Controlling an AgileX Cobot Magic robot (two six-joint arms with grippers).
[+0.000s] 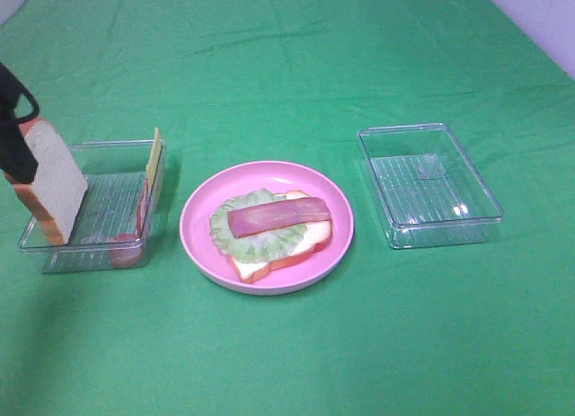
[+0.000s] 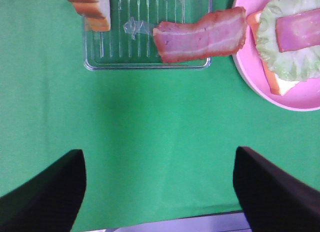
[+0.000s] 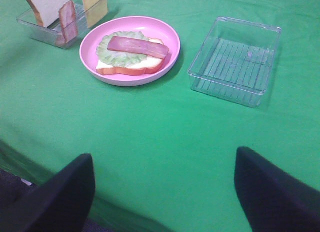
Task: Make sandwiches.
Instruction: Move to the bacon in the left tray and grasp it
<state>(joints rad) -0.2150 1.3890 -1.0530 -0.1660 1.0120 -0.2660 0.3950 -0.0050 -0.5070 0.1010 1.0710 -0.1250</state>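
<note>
The open-faced sandwich (image 1: 274, 232) lies in the middle of the round pink plastic plate (image 1: 202, 245). It is a toy white bread slice with orange-brown crust (image 1: 254, 269), a ruffled green lettuce leaf (image 1: 238, 232) on that, and a reddish-pink meat strip (image 1: 277, 216) across the top. I judge the build about half done: cheese and a closing slice are not yet on.

Both wait in the clear plastic ribbed tray (image 1: 112, 196) at nine o'clock of the plate. There a second white bread slice (image 1: 54, 178) leans upright, a thin yellow cheese slice (image 1: 154, 155) stands against a side wall, and a spare meat strip (image 1: 142, 209) stands on edge. The matching clear tray (image 1: 431, 187) at three o'clock holds no ingredient. Everything rests on the green cloth (image 1: 287, 75).

In the high view a black arm part overlaps the leaning bread at the frame edge and could pass for a grip. The left wrist view shows otherwise: the left gripper (image 2: 157, 157) has its jaws spread wide over bare cloth, holding nothing. It also shows the spare strip's streaked broad face. The right gripper (image 3: 162, 162) appears only in its own wrist view, jaws wide apart and empty, well back from the plate.
</note>
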